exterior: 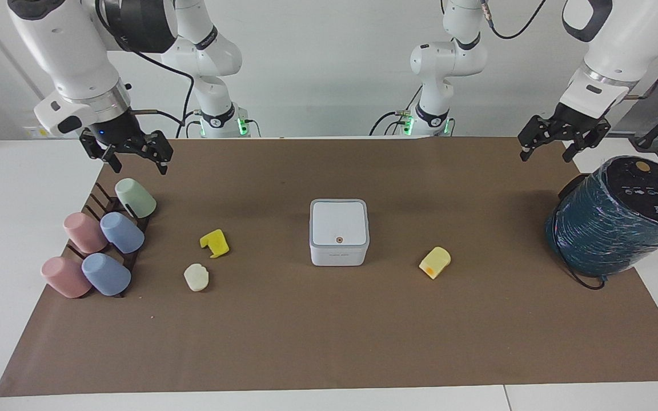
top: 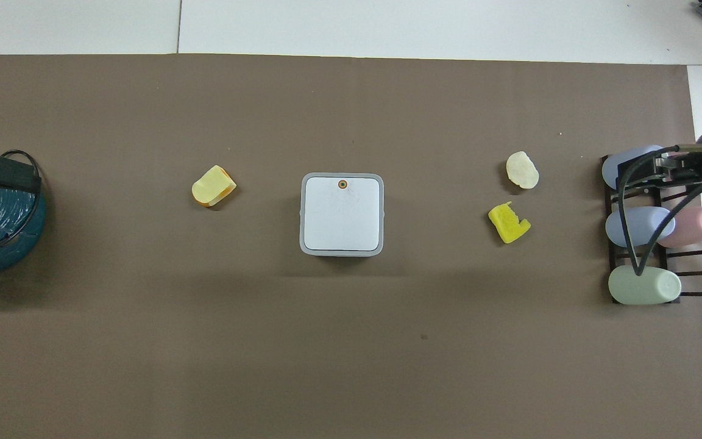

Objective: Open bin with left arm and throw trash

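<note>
We see the left gripper (exterior: pixel 564 144) hanging in the air with its fingers spread apart and nothing between them, over the brown mat's (exterior: pixel 329 337) edge at the left arm's end of the table, just above the dark-teal wrapped cylinder (exterior: pixel 614 222); its wrist tilts down from a raised forearm. The right gripper (exterior: pixel 132 155) hangs likewise, fingers apart and empty, over the rack of pastel cups (exterior: pixel 100 245) at the right arm's end, and that arm waits. Between them, mid-mat, sits the bin (exterior: pixel 339 231), its lid shut flat, the orange dot on the lid's edge farther from the robots; we cannot see inside. The trash lies loose on the mat, none of it in the bin: the yellow-orange wedge (exterior: pixel 435 262) toward the left arm's end, the bright yellow chunk (exterior: pixel 215 243) and, near it but farther from the robots, the cream lump (exterior: pixel 196 277) toward the right arm's end.
</note>
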`<state>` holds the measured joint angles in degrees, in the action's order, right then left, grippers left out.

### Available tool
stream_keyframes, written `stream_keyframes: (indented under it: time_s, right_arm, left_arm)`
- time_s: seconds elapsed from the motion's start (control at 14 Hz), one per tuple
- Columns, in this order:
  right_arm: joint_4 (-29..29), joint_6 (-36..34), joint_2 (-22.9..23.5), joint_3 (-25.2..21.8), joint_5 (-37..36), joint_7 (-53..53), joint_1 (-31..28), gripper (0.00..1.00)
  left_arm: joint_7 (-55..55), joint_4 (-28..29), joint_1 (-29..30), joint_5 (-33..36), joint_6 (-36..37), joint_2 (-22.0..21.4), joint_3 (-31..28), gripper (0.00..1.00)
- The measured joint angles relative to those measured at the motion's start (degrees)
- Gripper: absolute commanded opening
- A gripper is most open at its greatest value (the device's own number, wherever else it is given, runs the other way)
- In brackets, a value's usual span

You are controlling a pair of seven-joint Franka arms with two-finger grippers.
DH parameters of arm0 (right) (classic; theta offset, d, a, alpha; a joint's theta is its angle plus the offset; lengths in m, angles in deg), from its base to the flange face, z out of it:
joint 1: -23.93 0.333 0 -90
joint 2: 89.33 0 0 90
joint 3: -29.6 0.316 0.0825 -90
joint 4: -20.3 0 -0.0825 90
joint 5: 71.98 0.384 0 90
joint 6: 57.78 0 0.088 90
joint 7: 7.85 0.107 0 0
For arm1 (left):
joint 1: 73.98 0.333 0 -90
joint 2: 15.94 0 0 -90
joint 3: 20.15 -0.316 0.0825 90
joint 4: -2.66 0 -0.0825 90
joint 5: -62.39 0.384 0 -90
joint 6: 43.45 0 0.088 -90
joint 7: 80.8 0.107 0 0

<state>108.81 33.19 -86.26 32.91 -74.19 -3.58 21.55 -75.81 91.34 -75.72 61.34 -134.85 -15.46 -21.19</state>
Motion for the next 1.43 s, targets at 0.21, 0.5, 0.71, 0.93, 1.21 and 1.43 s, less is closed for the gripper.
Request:
stream_keyframes:
  time_s: [0.21,0.5,0.71,0.93,1.21,1.43]
  right_arm:
    - [0.0,0.0,0.0,0.0,0.0,0.0,0.0,1.00]
    - [0.0,0.0,0.0,0.0,0.0,0.0,0.0,1.00]
    - [0.0,0.0,0.0,0.0,0.1,0.0,0.0,1.00]
    - [0.0,0.0,0.0,0.0,0.1,0.0,0.0,1.00]
    - [0.8,1.8,-0.1,0.0,0.2,0.0,0.0,1.00]
    - [3.3,7.1,-0.3,0.0,0.3,-2.2,0.0,1.00]
  left_arm:
    - [0.0,0.0,0.0,0.7,0.0,0.0,0.1,1.00]
    - [0.0,0.0,-0.1,0.8,0.0,-0.1,0.3,1.00]
    - [-0.1,0.0,-0.2,0.8,0.0,-0.1,0.6,1.00]
    - [-5.9,0.7,-2.4,0.8,-0.9,-0.2,1.2,0.69]
    - [-21.1,4.3,-9.7,0.8,-5.0,-1.5,1.8,0.19]
    - [-32.0,9.5,-15.3,0.8,-11.5,-3.3,2.0,0.13]
